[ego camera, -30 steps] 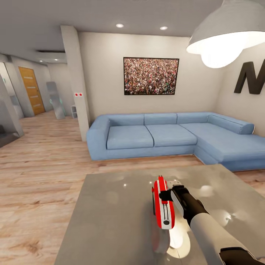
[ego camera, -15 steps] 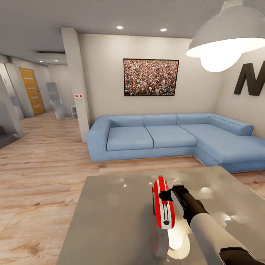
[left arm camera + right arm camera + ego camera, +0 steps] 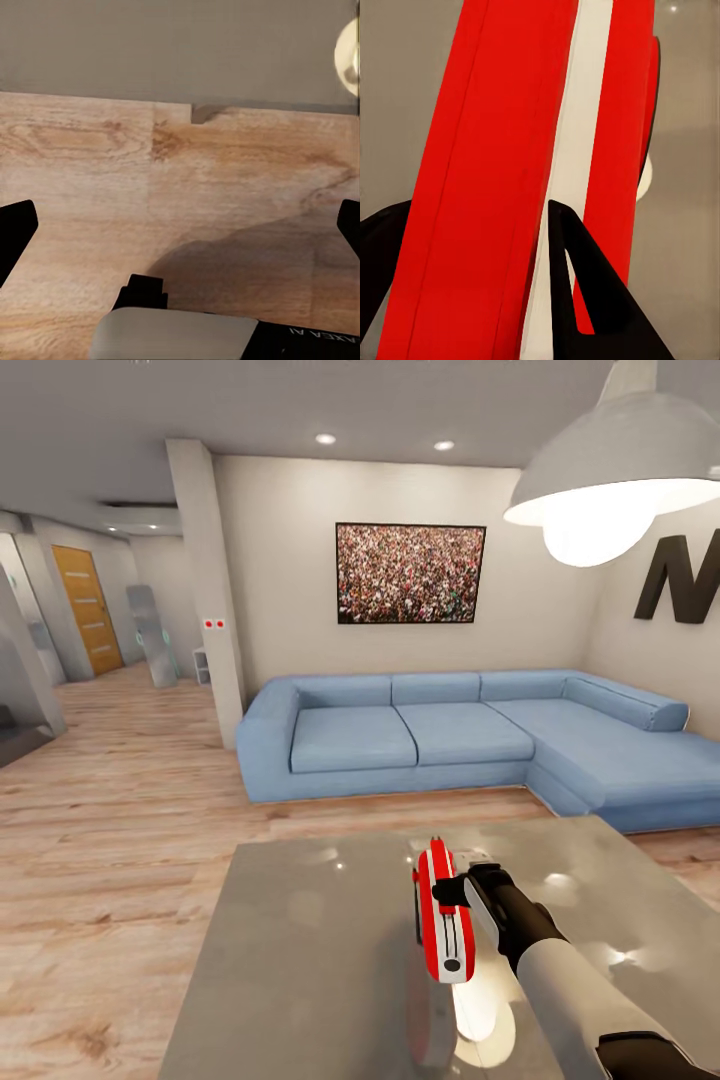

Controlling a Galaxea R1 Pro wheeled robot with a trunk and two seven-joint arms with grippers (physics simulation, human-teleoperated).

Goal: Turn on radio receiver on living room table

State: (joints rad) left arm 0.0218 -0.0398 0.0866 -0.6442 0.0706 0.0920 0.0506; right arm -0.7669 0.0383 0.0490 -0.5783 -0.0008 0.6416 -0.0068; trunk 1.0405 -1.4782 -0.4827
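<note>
The bright-red radio receiver, edge-on with white trim, stands upright over the glossy grey table, its reflection showing beneath it. My right gripper is shut on it from the right side. In the right wrist view the red and white body runs between the black fingers, with the table top behind. My left gripper is open above wood floor, its fingertips far apart, near the table's grey edge.
A light-blue L-shaped sofa stands behind the table under a crowd picture. A black letter N hangs on the right wall. A white dome lamp hangs at upper right. A pillar and an orange door are at left.
The whole head view has shifted a little, so the camera moved. The radio and right gripper hold the same place in the picture.
</note>
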